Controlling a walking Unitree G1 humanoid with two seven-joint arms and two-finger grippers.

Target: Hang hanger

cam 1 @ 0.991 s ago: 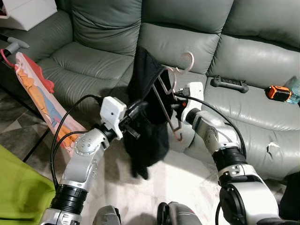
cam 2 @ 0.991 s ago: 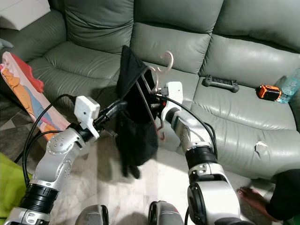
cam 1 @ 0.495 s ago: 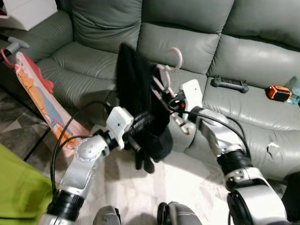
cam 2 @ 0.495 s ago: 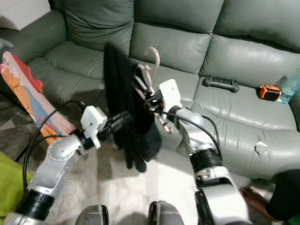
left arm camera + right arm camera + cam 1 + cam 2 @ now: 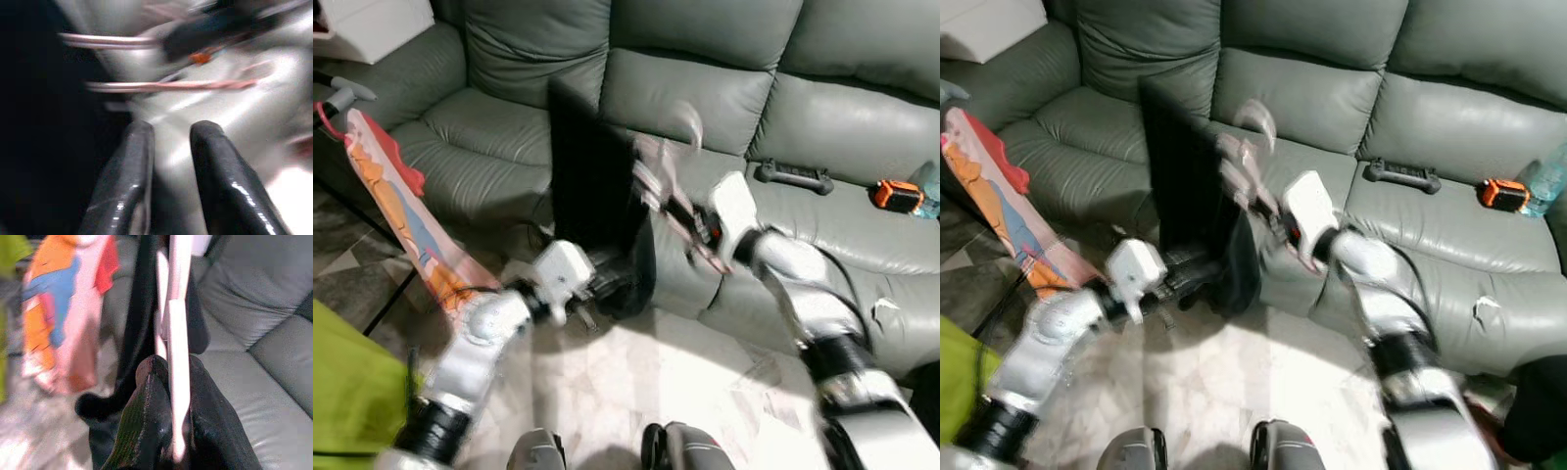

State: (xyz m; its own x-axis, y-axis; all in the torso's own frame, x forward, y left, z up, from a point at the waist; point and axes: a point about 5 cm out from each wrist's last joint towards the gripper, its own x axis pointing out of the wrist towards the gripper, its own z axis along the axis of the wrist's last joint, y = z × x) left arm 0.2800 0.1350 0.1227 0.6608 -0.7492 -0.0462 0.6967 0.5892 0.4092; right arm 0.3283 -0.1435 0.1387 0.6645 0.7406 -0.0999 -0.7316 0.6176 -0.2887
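We are facing a grey-green leather sofa (image 5: pixel 724 88), its seats spreading across the whole scene. Leaning at its left end is a pink and orange printed cloth (image 5: pixel 396 211) on a rack. A black garment (image 5: pixel 592 186) is hanging in front of the middle seat, draped on a pale pink hanger (image 5: pixel 671 181) that we are holding up above the cushion edge, its hook blurred. Our right gripper (image 5: pixel 171 382) is clamping the hanger's pink bar between its two fingers. Our left gripper (image 5: pixel 171 161) is reaching in low in front of the garment, its fingers slightly parted with nothing between them. On the right-hand seat a black handle-shaped tool (image 5: pixel 793 176) and a small orange and black device (image 5: pixel 893 194) are lying near each other.
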